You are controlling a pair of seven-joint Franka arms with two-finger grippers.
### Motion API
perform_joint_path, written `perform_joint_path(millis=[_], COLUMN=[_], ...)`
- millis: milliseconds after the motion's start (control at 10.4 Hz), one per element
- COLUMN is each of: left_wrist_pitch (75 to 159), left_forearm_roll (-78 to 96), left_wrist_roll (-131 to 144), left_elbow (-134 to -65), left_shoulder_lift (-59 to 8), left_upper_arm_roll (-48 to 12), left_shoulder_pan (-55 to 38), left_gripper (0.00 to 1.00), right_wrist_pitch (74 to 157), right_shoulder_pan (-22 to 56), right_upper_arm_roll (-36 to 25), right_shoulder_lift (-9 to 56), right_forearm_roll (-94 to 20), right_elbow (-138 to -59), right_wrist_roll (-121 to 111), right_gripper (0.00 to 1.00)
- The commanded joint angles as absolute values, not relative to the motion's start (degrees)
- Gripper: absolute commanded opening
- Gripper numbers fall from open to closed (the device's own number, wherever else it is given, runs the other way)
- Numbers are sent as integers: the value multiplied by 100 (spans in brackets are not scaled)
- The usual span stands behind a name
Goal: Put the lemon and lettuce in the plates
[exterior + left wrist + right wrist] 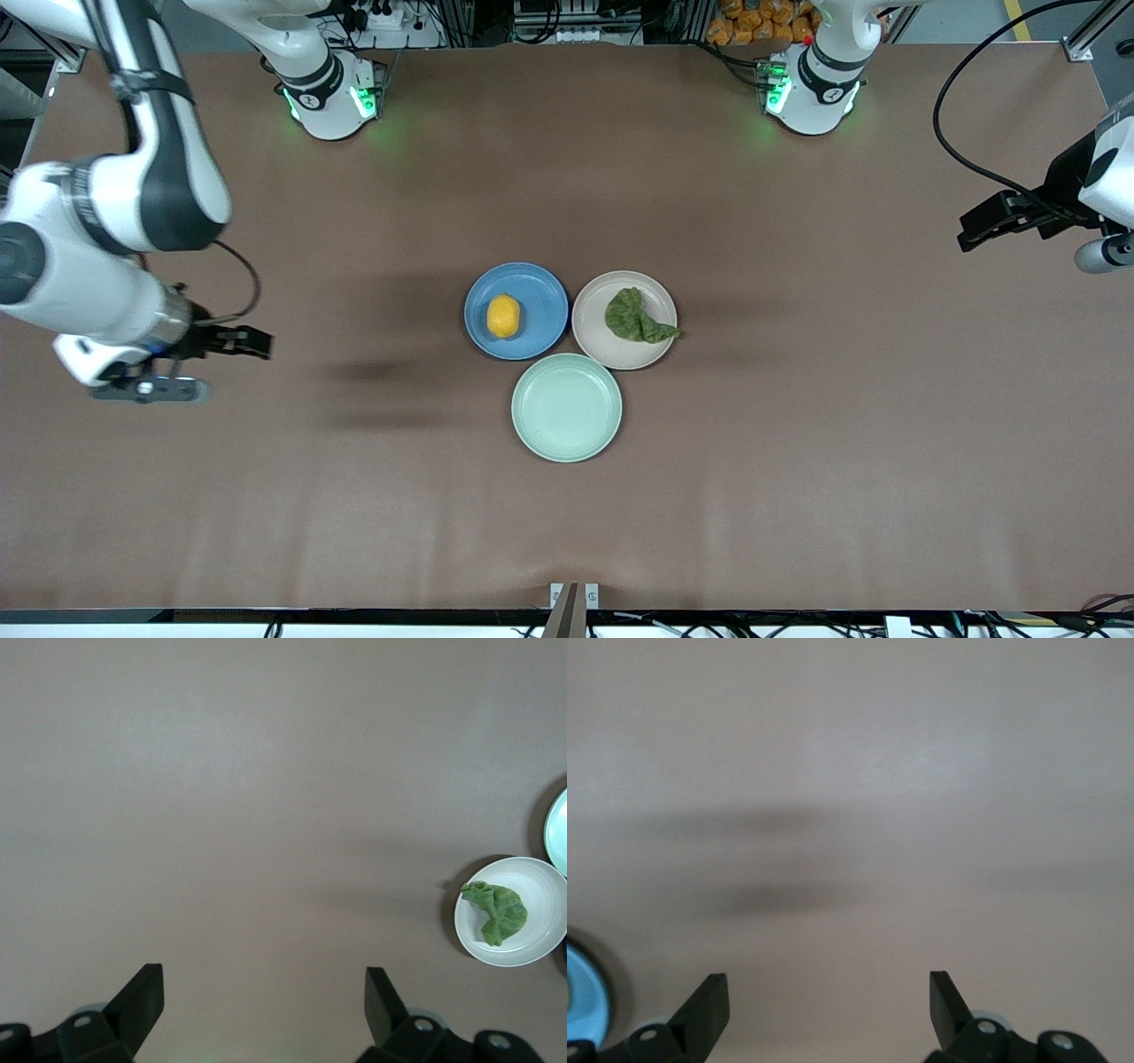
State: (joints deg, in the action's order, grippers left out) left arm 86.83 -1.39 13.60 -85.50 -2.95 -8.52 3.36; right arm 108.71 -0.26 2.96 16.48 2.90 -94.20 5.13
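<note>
Mint-green plate (566, 408) lies nearest the front camera, bare, touching the blue plate (516, 310) and beige-pink plate (625, 320).

From the front, the lemon (503, 315) sits in the blue plate, the lettuce (638, 317) in the beige-pink one, tail over the rim; the right gripper (252, 342) and left gripper (974, 229) hang over bare table at their own ends. Left wrist view alone shows the left gripper's fingers (140, 997) spread, empty, the mint-green plate cut off. Right wrist view shows fingers (709, 1005) spread, only a blue sliver (586, 997).

I'm driving a robotics lab bench: brown-covered table (797, 496), aluminium framing (461, 18) and cabling (966, 133) (power strips too) along its edge.
</note>
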Motion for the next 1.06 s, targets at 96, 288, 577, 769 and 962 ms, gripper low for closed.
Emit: perform_joint_path(millis=[96,288,577,769,962], left_wrist_pitch=[8692,8692,8692,8692,8692], left_forearm_roll=[-44,-44,-79,-105,-97], left_wrist_roll=[1230,1230,1195,1195,1187], left_elbow=[-8534,-8403,-8402,-8402,-8402], left_shoulder_lift=[-220,-220,-194,-176,-167], left_upper_arm_roll=[-835,-826,-922,-993,-993], left_shoulder_pan=[325,316,334,352,360], left_gripper=[100,100,100,100,100], right_wrist_pitch=[10881,10759,10136,9557,8993], right_shoulder_pan=[-236,-343,-255,-229,-54], right_upper_arm_roll=[35,-52,-245,-272,-447], right_shoulder_lift=[1074,775,344,141,150], right_forearm_roll=[387,404,308,255,141], right_elbow=[-9659,-9686,-9598,-9476,-9133], right_wrist_roll=[124,-105,-114,-105,-105], right_gripper=[100,100,100,100,100])
